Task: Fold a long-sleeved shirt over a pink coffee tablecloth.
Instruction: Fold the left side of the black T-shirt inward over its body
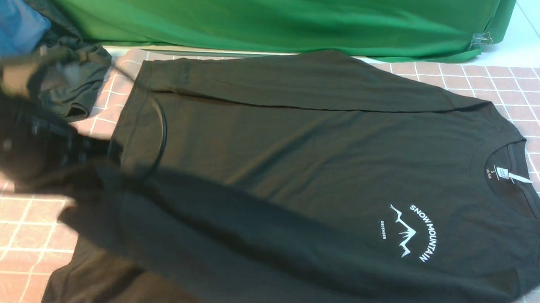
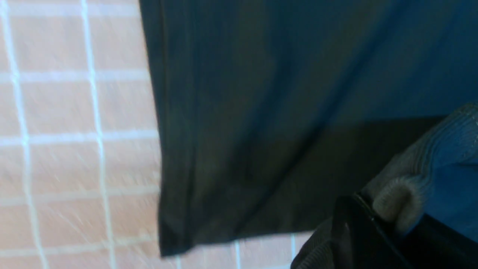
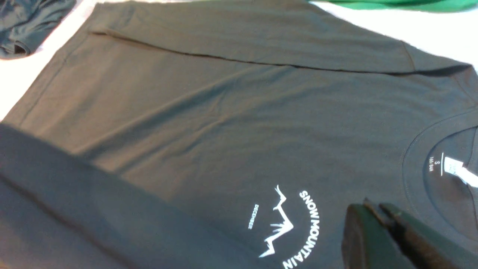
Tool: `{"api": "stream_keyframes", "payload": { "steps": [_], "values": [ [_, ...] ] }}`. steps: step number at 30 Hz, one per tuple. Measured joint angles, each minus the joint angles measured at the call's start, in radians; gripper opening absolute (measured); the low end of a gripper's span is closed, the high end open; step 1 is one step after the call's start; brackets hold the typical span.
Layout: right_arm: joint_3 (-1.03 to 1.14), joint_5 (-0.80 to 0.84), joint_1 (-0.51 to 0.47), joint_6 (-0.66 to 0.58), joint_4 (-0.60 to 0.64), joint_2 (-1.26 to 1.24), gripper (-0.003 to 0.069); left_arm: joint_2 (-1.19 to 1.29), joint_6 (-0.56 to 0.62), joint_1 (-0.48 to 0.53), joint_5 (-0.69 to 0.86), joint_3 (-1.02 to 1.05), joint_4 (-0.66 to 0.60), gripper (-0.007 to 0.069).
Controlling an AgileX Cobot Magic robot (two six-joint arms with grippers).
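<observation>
Since the long-sleeved shirt (image 1: 297, 162) lies on the pink coffee tablecloth (image 1: 16, 230) with its long axis across the tabletop, collar (image 1: 509, 178) toward the robot's right and hem toward its left, the near sleeve (image 1: 228, 232) runs leftward to the left fingers (image 2: 349, 231), which seem, through the blur, to pinch its end. Folding it across the body suits that nearer arm. The right fingers (image 3: 358, 231) hang pressed together, empty, beyond the collar.

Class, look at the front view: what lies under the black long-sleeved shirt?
The pink coffee tablecloth shows past the long-sleeved shirt on both sides, so it seems to run beneath. That part is covered, so anything else under the shirt cannot be seen.
</observation>
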Motion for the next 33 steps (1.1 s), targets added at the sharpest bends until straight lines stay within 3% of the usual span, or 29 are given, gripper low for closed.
{"api": "stream_keyframes", "payload": {
  "steps": [8,29,33],
  "values": [
    [0.0,-0.026,0.0,0.0,0.0,0.0,0.007,0.14,0.0,0.0,-0.124,-0.088,0.127,0.005],
    [0.0,-0.027,0.0,0.0,0.0,0.0,0.007,0.371,0.0,0.0,-0.299,-0.096,0.203,0.0055],
    [0.0,-0.027,0.0,0.0,0.0,0.0,0.007,0.375,-0.006,0.0,-0.32,-0.096,0.22,0.013]
  ]
}}
